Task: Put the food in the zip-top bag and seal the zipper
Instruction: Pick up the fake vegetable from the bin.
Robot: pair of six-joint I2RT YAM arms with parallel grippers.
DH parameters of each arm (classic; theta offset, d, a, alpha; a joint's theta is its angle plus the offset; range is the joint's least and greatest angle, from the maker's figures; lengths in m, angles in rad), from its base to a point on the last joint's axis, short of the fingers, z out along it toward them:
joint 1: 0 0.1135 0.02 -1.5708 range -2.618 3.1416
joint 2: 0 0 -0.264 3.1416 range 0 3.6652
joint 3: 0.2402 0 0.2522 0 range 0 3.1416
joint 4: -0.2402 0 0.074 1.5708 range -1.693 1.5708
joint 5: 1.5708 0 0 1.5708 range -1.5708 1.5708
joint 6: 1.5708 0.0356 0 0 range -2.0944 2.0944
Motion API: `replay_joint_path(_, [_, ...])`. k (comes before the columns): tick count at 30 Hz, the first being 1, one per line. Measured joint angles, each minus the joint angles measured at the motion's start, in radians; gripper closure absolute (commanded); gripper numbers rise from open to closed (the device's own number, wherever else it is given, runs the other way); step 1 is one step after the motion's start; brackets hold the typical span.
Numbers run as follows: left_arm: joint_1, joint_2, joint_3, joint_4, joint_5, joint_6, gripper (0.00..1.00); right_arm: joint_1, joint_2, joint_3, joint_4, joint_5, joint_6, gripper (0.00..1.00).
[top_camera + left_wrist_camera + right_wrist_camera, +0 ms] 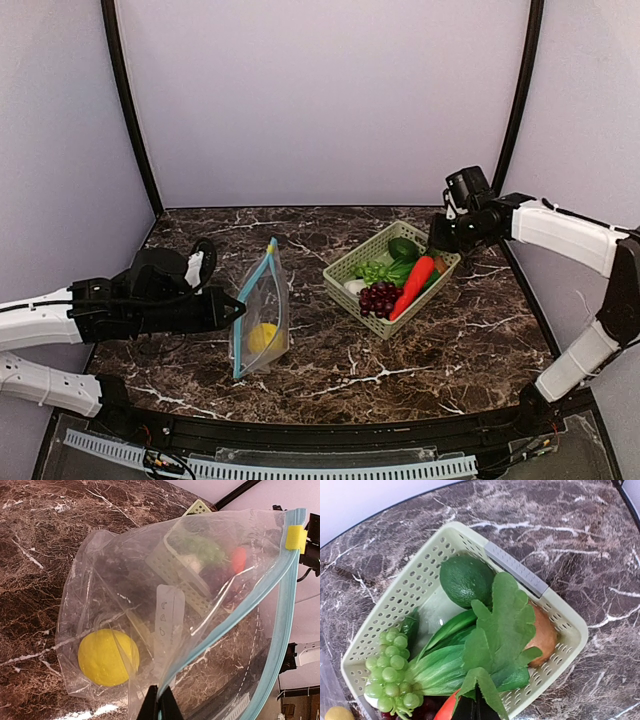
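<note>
While left tool (pixel 159 706) clamps the zip-top bag (pixel 270 290) rim, lemon (pixel 108 657) inside, at 9 o'clock from the basket (pixel 346 272), right tool (pixel 476 709) is pinched shut on the carrot's leafy top (pixel 496 630); thin leaf may slip free on lifting

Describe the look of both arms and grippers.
Left arm and right arm: white shells, black joints. Left gripper and right gripper: black, slim-tipped. A black cable loops at the left wrist; a black camera tops the right.
</note>
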Motion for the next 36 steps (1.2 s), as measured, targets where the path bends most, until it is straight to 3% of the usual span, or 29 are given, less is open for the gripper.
replay_joint_path(11, [0.005, 0.046, 0.021, 0.027, 0.036, 0.002, 0.99, 0.0, -0.235, -0.002, 0.003, -0.045, -0.093, 1.0])
replay_joint_path(21, [0.006, 0.123, 0.09, 0.064, 0.089, 0.019, 0.99, 0.022, -0.446, 0.0, 0.042, -0.24, -0.156, 1.0])
replay_joint_path(36, [0.012, 0.236, 0.16, 0.125, 0.165, 0.031, 0.99, 0.288, -0.475, 0.026, 0.165, -0.406, -0.08, 1.0])
